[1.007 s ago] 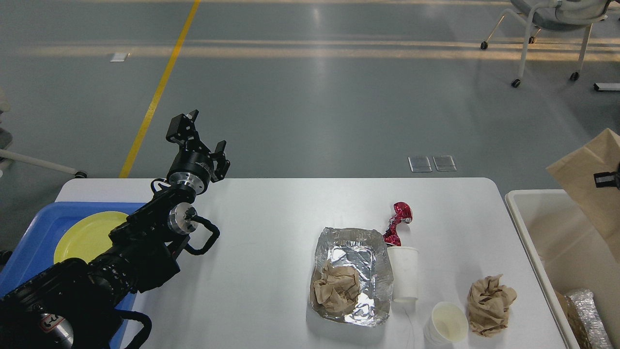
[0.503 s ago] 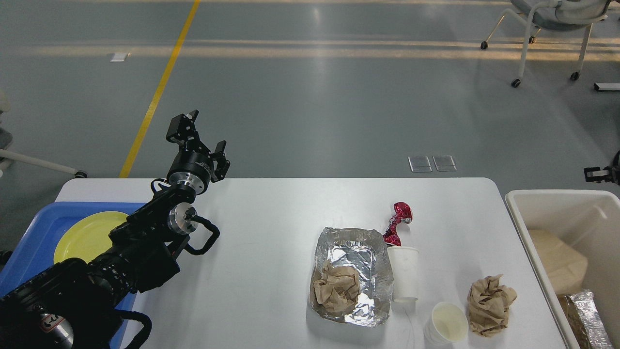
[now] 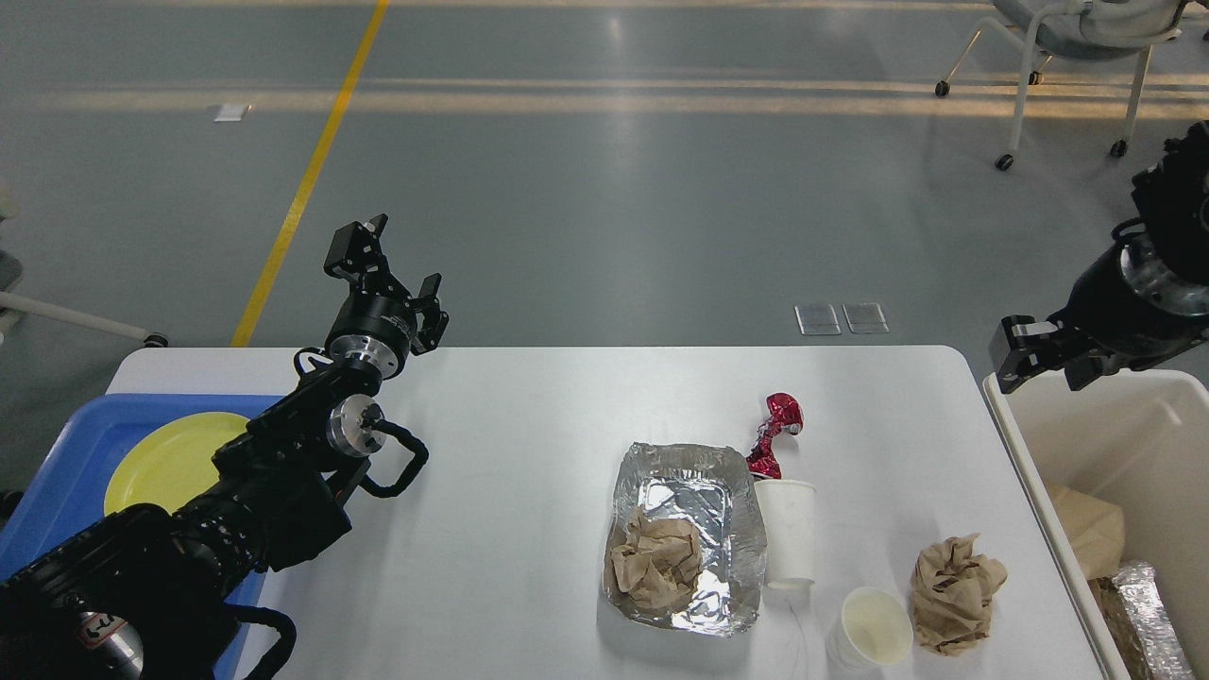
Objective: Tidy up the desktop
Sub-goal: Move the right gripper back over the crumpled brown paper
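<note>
White desktop (image 3: 529,510) spreads below, with rubbish at its right. Right gripper (image 3: 1044,357), jaws parted and empty, hovers by the cream bin (image 3: 1015,444); best approach the crumpled brown paper (image 3: 954,593) from above. Left gripper (image 3: 387,269) is open, idle.

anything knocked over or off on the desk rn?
Yes. One white paper cup lies on its side against the foil tray, next to a crushed red can; the other cup stands upright. The desktop shows no spill.
</note>
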